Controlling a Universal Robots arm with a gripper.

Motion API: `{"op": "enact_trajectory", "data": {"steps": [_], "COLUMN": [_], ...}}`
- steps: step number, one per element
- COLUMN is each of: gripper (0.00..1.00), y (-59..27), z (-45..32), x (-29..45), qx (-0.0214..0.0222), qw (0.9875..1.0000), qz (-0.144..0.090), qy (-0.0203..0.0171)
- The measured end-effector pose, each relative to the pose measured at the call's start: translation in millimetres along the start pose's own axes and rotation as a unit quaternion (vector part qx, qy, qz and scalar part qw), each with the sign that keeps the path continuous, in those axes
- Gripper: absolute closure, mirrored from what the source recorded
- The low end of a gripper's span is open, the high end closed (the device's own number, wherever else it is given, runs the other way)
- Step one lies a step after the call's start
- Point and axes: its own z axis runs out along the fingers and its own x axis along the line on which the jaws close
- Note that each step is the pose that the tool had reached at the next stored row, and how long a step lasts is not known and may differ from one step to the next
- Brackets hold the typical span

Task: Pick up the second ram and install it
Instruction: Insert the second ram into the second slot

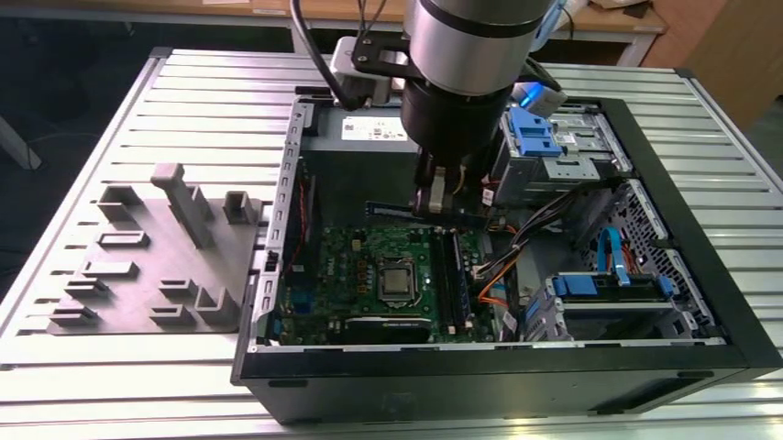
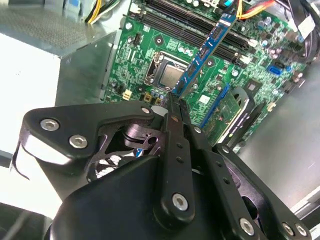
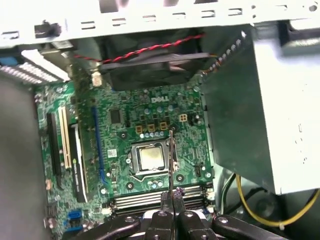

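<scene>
**One stick, one board, one case**

The fingers point(image 2: 176, 135) are clamped on the second ram point(image 2: 207, 47), a slim dark-blue strip with black chips, held above the green motherboard point(image 1: 367, 266) inside the open case point(image 1: 490, 390). One grey tray point(image 1: 135, 270) sits beside it on the counter point(image 1: 208, 92).

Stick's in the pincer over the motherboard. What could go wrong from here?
1. The second ram, gripped by the pincer, looks crosswise to the memory slots. Lowered like this, it would likely strike across them rather than seat.
2. The slots sit close together, so a small offset could put it in the wrong one.
3. The orange cables beside the slots could snag the stick.
</scene>
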Motion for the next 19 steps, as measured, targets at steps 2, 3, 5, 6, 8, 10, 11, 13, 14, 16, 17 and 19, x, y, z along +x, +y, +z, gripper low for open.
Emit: {"op": "enact_trajectory", "data": {"steps": [2,3,5,6,8,10,11,13,14,16,17,19], "gripper": [0.91,0.91,0.91,0.91,0.91,0.91,0.91,0.91,0.91,0.91,0.91,0.91], "y": [0.0,0.0,0.0,0.0,0.0,0.0,-0.1,0.0,0.0,-0.1,-0.1,-0.1], "z": [0.2,0.3,0.5,0.6,0.8,0.9,1.0,1.1,1.2,1.4,1.5,1.6], "x": [0.0,0.0,0.0,0.0,0.0,0.1,0.1,0.1,0.1,0.1,0.1,0.1], "qx": [0.0013,0.0019,0.0032,0.0039,0.0051,0.0064,0.0070,0.0081,0.0086,0.0096,0.0101,0.0111], "qw": [0.9998,0.9996,0.9990,0.9985,0.9974,0.9960,0.9952,0.9936,0.9927,0.9909,0.9899,0.9878], "qz": [0.018,0.027,0.046,0.055,0.072,0.089,0.098,0.113,0.120,0.134,0.141,0.155], "qy": [-0.0008,-0.0012,-0.0021,-0.0026,-0.0034,-0.0042,-0.0046,-0.0053,-0.0056,-0.0063,-0.0066,-0.0073]}}
